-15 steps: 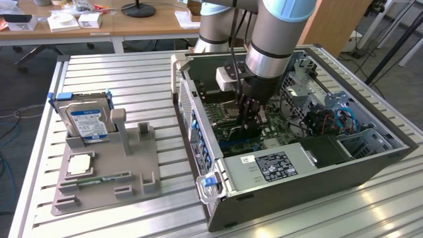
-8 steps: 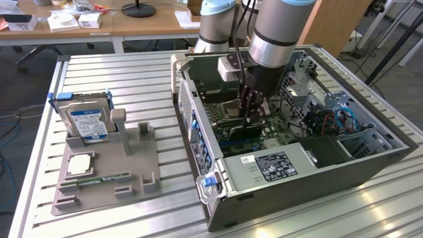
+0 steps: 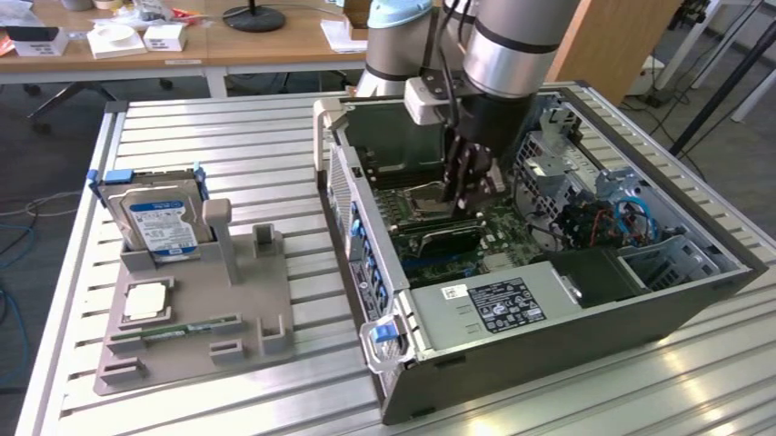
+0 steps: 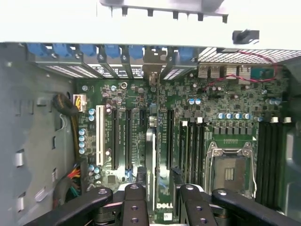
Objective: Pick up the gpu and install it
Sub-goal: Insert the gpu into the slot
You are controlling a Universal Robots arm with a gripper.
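Note:
The gpu (image 4: 150, 155) stands edge-on in a motherboard slot inside the open computer case (image 3: 570, 336). Its silvery bracket (image 4: 153, 70) meets the case's rear slot row. In the exterior view it is a dark strip (image 3: 442, 238) just below my gripper (image 3: 467, 195), which reaches down into the case. In the wrist view my gripper (image 4: 158, 181) straddles the card's near end. One finger pad (image 4: 140, 178) lies close beside the card, the other is apart from it, and motherboard shows in the gap. The gripper looks open.
The empty CPU socket (image 4: 229, 172) and memory slots lie beside the card. The power supply (image 3: 497, 304) fills the case's near end. On the exterior view's left, a grey holder (image 3: 194, 318) carries the hard drive (image 3: 160, 222), a chip (image 3: 144, 300) and a memory stick (image 3: 182, 329).

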